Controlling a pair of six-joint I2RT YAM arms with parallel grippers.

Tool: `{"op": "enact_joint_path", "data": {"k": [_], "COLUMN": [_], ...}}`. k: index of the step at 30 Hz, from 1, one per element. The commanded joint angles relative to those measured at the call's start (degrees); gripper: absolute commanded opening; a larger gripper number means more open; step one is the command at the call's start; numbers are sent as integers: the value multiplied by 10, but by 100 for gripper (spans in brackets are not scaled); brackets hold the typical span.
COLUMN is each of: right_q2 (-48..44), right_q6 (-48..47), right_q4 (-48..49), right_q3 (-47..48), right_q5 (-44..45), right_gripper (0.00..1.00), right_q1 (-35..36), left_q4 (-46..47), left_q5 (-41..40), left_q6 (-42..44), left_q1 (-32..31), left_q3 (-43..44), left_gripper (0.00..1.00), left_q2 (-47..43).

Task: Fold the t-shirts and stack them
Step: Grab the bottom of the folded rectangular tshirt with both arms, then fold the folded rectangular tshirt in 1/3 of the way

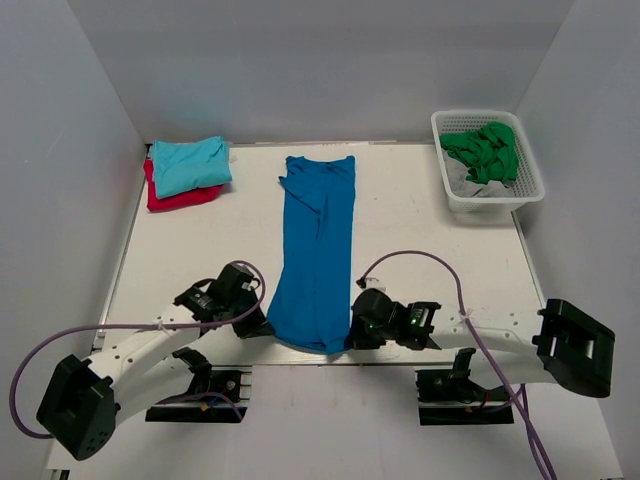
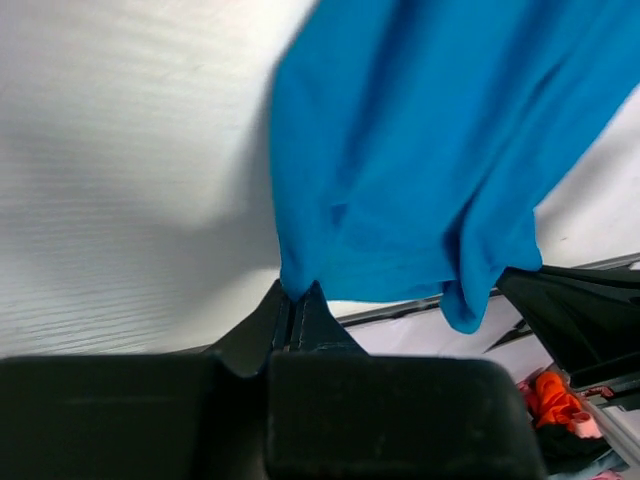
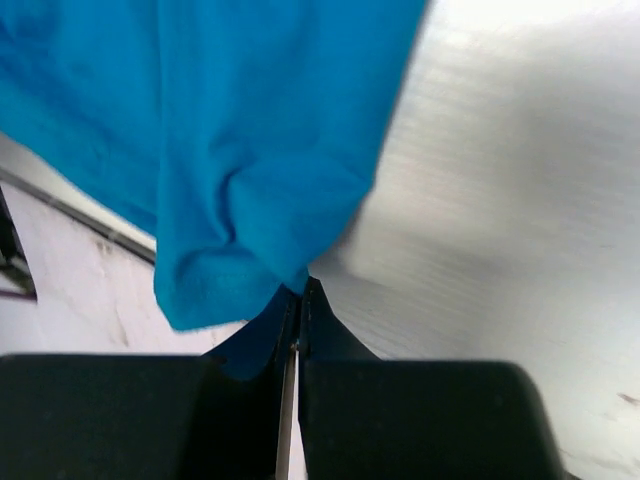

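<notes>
the royal-blue cotton t-shirt looks soft, light and floppy; left gripper and right gripper each pinch a near bottom corner.

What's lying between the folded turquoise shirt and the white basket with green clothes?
The long royal-blue cotton t-shirt, laid out lengthwise. The top view shows it between the folded turquoise t-shirt and the white plastic basket.

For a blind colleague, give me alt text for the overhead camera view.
A royal-blue t-shirt lies in a long strip down a white table, its near corners held by the left gripper and right gripper. At far left a folded turquoise tee sits on a red tee; a basket at far right holds green and grey cloth.
</notes>
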Motion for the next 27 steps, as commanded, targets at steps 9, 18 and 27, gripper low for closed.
{"op": "enact_joint_path", "data": {"k": [9,18,27], "right_q2": [9,75,113], "right_q6": [-96,-158,-231], "right_q4": [-86,-85,-84], "right_q3": [130,230,320], "right_q5": [70,66,49], "right_gripper": [0,0,0], "right_q1": [-68,-155,-223], "left_q4": [36,57,34], "left_q5": [-56,-105,-195], "left_q6": [26,52,88], "left_q1": [-3,6,11], "left_q3": [145,270,418], "left_gripper": [0,0,0], "left_q2": [109,221,312]}}
